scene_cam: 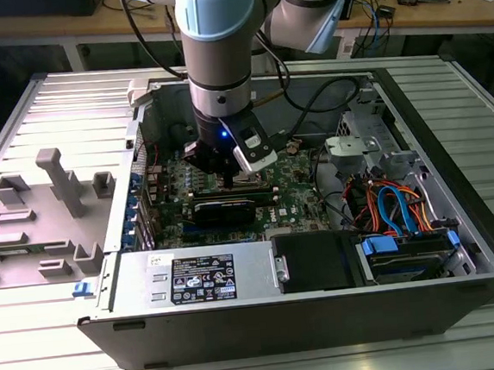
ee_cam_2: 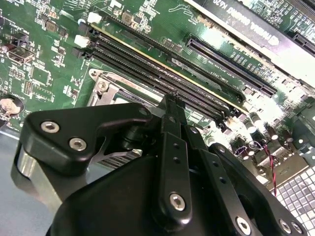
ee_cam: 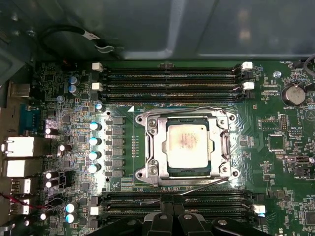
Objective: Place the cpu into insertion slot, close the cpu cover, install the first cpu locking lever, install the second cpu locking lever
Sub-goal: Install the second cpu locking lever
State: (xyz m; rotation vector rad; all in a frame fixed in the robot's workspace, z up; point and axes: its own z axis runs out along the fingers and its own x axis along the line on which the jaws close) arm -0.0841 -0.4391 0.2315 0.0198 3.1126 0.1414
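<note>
In the exterior view the arm (scene_cam: 217, 40) blocks the socket, so the cpu and cover cannot be made out there. The gripper (scene_cam: 227, 176) hangs straight down over the motherboard (scene_cam: 296, 202) inside the open case (scene_cam: 453, 167). In the second wrist view the gripper's dark linkage hides most of the socket, and I cannot tell how far apart the fingers stand or whether they hold anything. In the first wrist view the cpu (ee_cam: 188, 145) sits in the socket, with the cover (ee_cam: 225, 142) lying flat around it.
</note>
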